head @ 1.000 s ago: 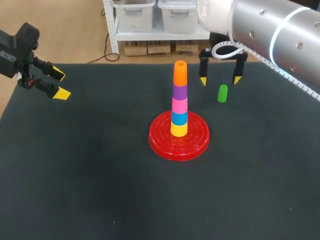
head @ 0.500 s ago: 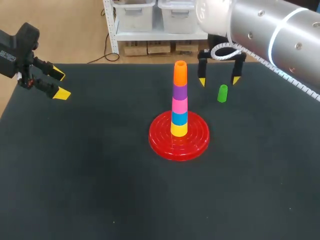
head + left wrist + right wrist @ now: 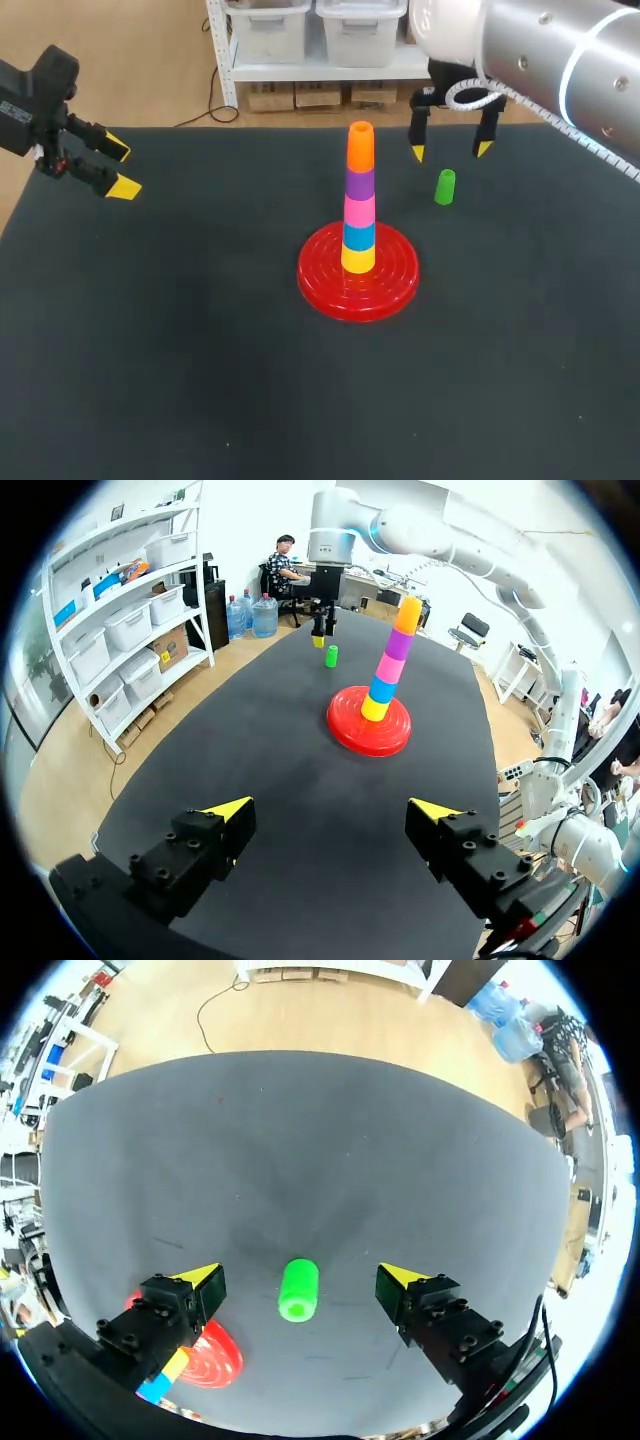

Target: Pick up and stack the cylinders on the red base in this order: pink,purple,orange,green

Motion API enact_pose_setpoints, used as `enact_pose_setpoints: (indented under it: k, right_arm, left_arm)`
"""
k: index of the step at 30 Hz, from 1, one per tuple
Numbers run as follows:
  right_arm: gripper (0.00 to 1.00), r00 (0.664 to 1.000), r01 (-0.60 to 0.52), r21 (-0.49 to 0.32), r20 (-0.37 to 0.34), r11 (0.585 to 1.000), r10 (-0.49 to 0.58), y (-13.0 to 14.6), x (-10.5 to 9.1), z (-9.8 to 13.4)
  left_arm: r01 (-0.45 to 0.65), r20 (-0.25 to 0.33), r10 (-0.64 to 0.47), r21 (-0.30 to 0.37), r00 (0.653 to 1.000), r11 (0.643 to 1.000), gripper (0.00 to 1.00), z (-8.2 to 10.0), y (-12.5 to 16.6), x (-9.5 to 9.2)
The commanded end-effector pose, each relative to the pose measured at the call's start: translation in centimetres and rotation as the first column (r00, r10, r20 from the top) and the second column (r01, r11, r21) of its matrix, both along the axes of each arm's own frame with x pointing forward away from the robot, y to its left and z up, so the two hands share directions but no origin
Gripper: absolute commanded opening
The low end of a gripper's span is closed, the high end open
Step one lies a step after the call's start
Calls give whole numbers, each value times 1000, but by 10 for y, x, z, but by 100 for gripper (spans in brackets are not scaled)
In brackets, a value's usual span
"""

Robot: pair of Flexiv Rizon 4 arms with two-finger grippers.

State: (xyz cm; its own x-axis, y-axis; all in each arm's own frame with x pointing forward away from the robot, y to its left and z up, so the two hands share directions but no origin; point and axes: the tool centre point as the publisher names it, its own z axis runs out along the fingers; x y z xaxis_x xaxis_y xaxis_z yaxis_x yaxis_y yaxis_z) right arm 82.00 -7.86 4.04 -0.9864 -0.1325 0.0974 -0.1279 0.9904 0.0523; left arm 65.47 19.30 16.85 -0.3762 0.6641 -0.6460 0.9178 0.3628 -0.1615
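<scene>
Right of the red base (image 3: 395, 285), standing alone: green cylinder (image 3: 445, 187), last to go atop the orange cylinder (image 3: 360, 148). Poised just beyond it, right gripper (image 3: 450, 151) spread wide, likely to straddle. Parked far left, left gripper (image 3: 121, 169) wide too, empty, out of the way.

Head camera: set above and behind the robot, looking down on the black matte table (image 3: 150, 380), with the round red ribbed plastic base (image 3: 358, 272) at middle distance. Left wrist camera: out at the table's left edge, facing across it past the left gripper (image 3: 331, 808), the base well ahead. Right wrist camera: close over the small green plastic cylinder (image 3: 298, 1289), facing down past the right gripper (image 3: 300, 1276). All three views share that cylinder; the base's rim seemingly edges into the right wrist view too.
</scene>
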Motion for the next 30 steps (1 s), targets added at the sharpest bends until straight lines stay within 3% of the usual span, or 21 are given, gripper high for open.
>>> enact_pose_setpoints:
  k: [1, 17, 30]
  right_arm:
    - [100, 991, -9, 23, 133, 1000, 6, -1, -18, -3]
    - [100, 969, -66, -3, 237, 998, 65, -6, -35, -9]
    - [100, 969, -67, -7, 237, 998, 66, -4, -37, -13]
  left_arm:
    - [-1, 2, 1, -1, 1000, 1000, 100, -1, 0, -1]
    - [-1, 2, 1, -1, 1000, 1000, 100, -1, 0, -1]
    - [-1, 2, 1, -1, 1000, 1000, 100, -1, 0, -1]
